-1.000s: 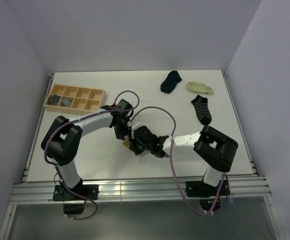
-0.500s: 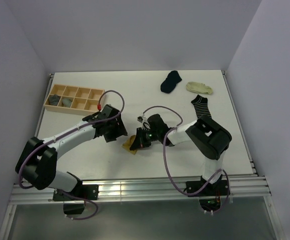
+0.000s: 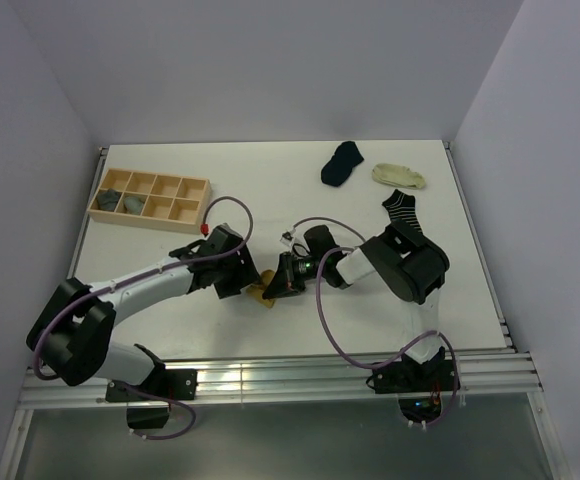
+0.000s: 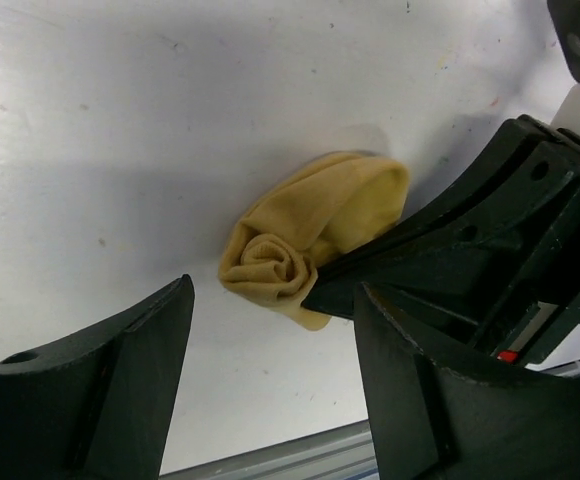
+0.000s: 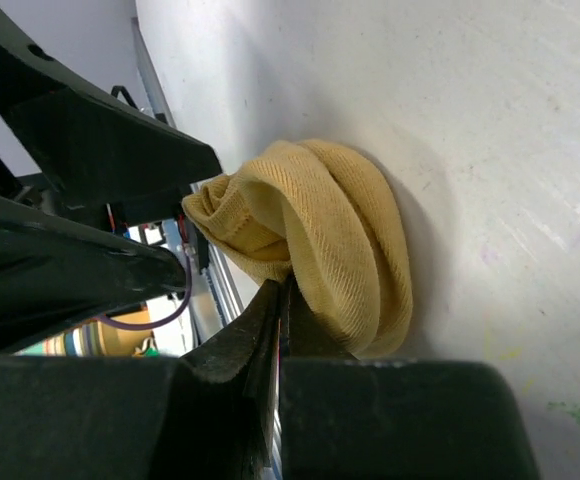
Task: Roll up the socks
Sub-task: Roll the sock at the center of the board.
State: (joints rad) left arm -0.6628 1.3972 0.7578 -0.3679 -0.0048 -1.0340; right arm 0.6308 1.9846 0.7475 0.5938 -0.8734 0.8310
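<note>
Mustard sock (image 3: 262, 292) lies rolled into a loose coil on the white table (image 3: 490, 300), near its front edge and between the two arms. The left hand (image 3: 238, 280) stands wide open over it, one finger (image 4: 120, 370) on each side, neither touching the fabric. The right hand (image 3: 273, 284) comes in low from the other side with its fingers pressed together, their tip against the roll's lower edge; whether any cloth is pinched between them cannot be told. Seen from the left wrist, the sock (image 4: 305, 240) shows its spiral end, and the right hand's dark body crowds in just in front of the left hand's far finger. From the right wrist, the sock (image 5: 320, 240) sits just beyond the closed tip (image 5: 280, 290), with the left hand to the left of it.

Well apart at the far left, a wooden tray (image 3: 192, 187) holds two rolled grey socks (image 3: 133, 203) in its end compartments. Toward the far right lie a navy sock (image 3: 342, 162), a cream sock (image 3: 399, 176) and a striped sock (image 3: 403, 215), whose near end the right arm (image 3: 410, 265) covers.
</note>
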